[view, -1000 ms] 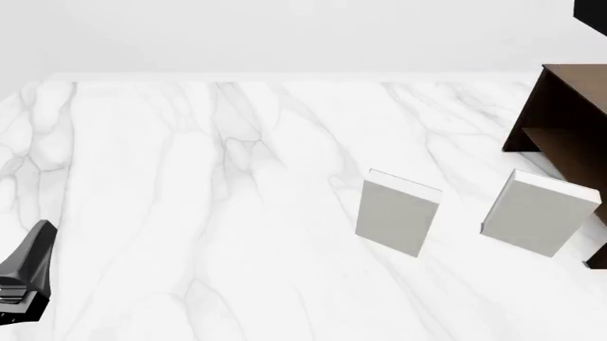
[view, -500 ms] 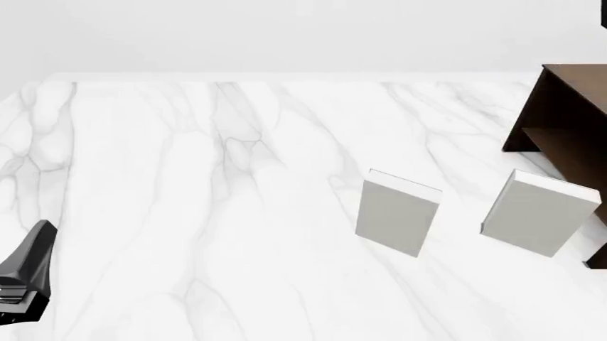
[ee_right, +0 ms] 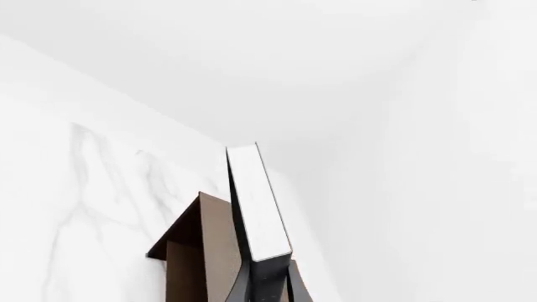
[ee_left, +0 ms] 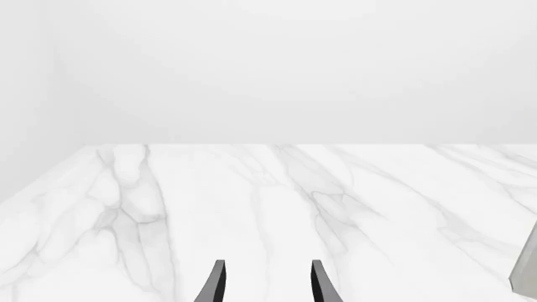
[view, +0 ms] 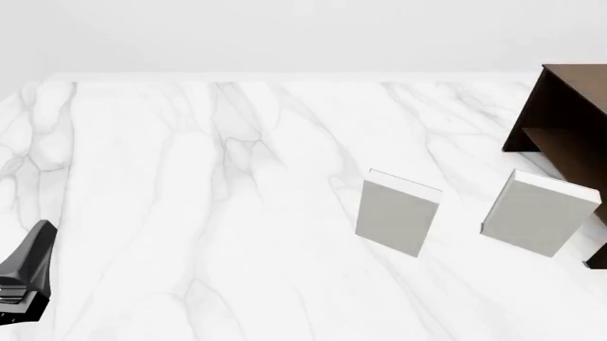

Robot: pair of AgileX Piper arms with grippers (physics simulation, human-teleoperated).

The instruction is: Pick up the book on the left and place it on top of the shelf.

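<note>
Right end effector (ee_right: 266,286) is clamped on the book (ee_right: 256,201): dark cover, white page edge facing the wrist camera, held on edge and sticking out past the fingers. Book is airborne, out of the front view; the right arm doesn't show there either. In the right wrist view the shelf (ee_right: 195,251) sits beyond and below the book, its flat brown top visible past the cover. How much clearance there is between book and shelf top can't be read from this angle.

Left end effector (ee_left: 266,286) is idle, fingers parted with nothing between them, parked low over the bench (view: 190,213) at the front view's left edge.

Two light grey books (view: 399,212) (view: 539,212) stand upright on the bench, untouched; the right one is just beside the shelf (view: 569,121).

Step in hand, as a judgement: transport, grasp done, placement pending. Next move calls for centring the book over the shelf top, lowering until it bears on the surface, then releasing. Risk: the shelf top looks narrow and the book is held by one end, so it could tip off on release if set down on edge rather than flat.
</note>
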